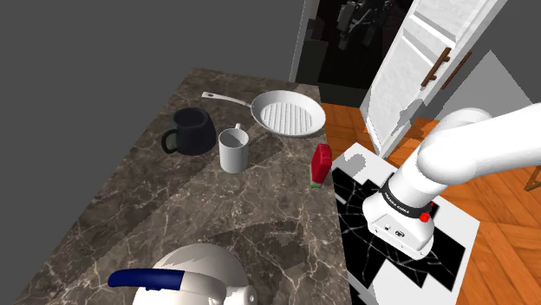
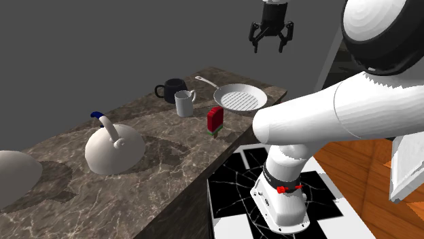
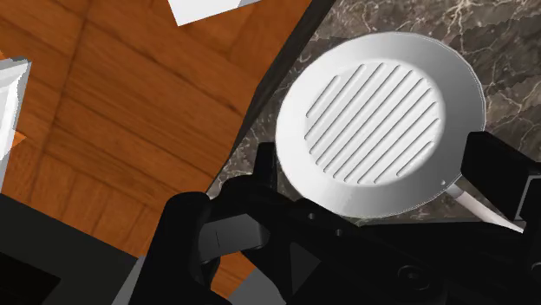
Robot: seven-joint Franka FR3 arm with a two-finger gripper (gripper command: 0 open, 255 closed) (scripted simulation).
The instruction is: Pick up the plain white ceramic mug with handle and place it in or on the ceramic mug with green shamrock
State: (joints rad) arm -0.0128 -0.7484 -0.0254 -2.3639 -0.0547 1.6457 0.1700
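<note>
Presently in approach: end effector [image 2: 272,45], empty and spread wide, hangs high over pan [image 2: 239,99]. White mug [image 1: 233,149] stands on surface [image 1: 173,217], just beside dark mug [image 1: 192,132]. Next, likely: shift over white mug, descend.

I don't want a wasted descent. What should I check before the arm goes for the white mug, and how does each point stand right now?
1. Tool open and empty: ok. Its fingers are apart with nothing between them.
2. Tool above the white mug: not ok. It hangs high over the ribbed pan.
3. White mug upright: ok, though it stands close beside the dark mug.
4. Dark mug upright to receive it: ok.
5. Shamrock on the dark mug: cannot tell.
6. Red bottle out of the way: ok. It stands apart from the white mug.
</note>
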